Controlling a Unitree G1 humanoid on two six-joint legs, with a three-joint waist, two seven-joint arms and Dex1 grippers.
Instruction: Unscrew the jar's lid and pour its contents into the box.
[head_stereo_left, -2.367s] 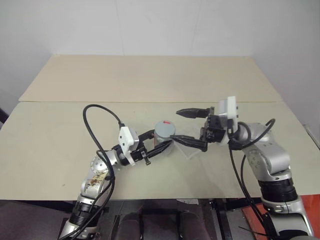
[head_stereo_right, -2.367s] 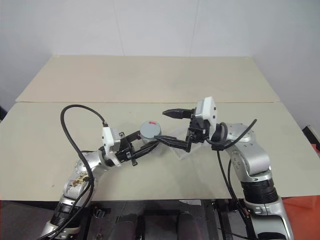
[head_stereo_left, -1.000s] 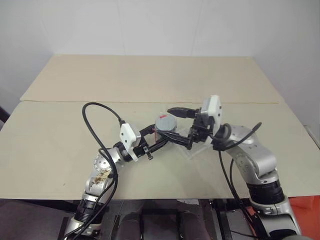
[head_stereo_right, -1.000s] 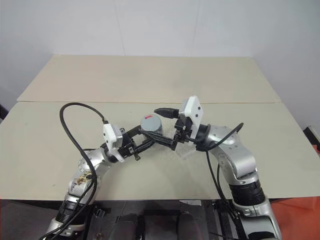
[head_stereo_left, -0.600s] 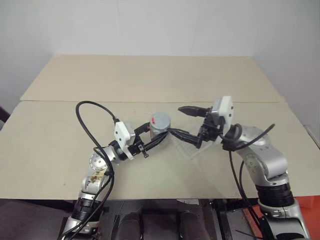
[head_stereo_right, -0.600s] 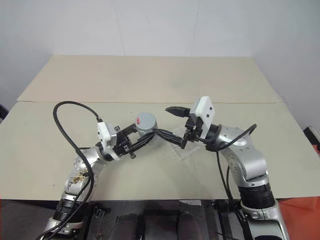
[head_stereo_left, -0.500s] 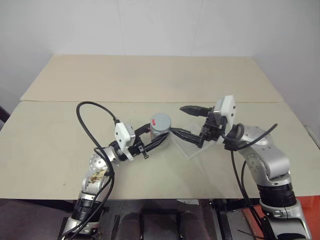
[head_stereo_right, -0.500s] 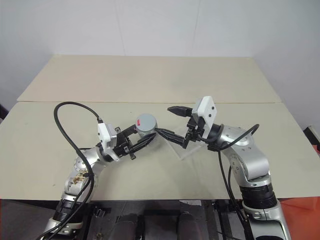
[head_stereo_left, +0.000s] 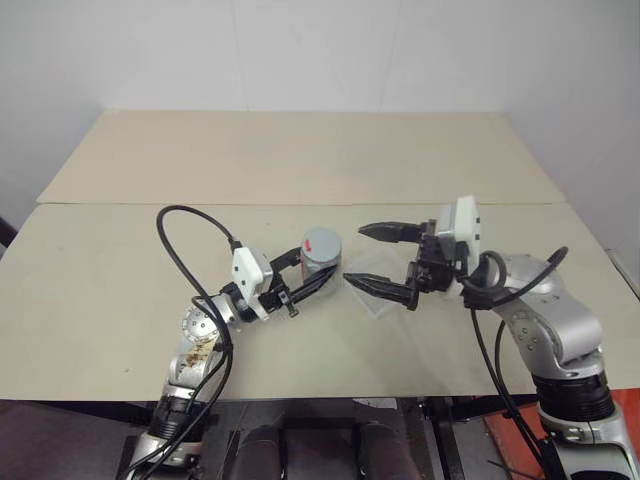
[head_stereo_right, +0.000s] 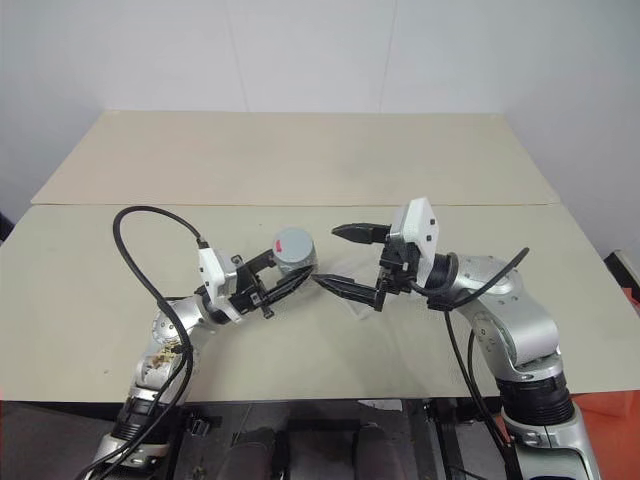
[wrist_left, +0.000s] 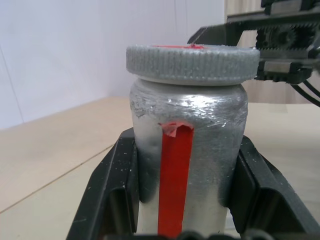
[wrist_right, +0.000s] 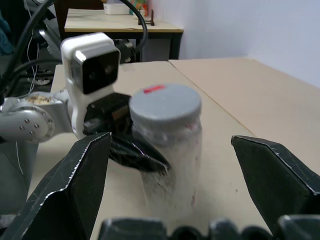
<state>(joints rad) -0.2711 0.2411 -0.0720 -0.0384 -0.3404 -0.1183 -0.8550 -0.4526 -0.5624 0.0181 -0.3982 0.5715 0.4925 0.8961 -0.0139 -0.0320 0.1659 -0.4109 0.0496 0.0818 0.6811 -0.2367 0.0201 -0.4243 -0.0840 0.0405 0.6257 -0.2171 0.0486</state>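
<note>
The jar (head_stereo_left: 320, 262), silvery grey with a red stripe (wrist_left: 175, 175), stands upright in my left gripper (head_stereo_left: 316, 270), which is shut on its body. The grey lid (head_stereo_left: 321, 241) with its red mark sits on the jar's mouth. My right gripper (head_stereo_left: 353, 254) hangs open just to the right of the jar, level with the lid and apart from it, one finger (wrist_right: 75, 190) on each side in the right wrist view. The clear box (head_stereo_left: 384, 302) lies on the table under the right gripper. The contents are hidden inside the jar.
The beige table (head_stereo_left: 300, 160) is made of two boards with a seam (head_stereo_left: 150, 204) across the middle and runs wide behind and to both sides. A black cable (head_stereo_left: 185, 250) loops up from my left arm. A white wall stands behind.
My right gripper, which was just right of the jar a second ago, has drawn back to the right and stayed open. The jar stays in my left gripper with the lid on.
</note>
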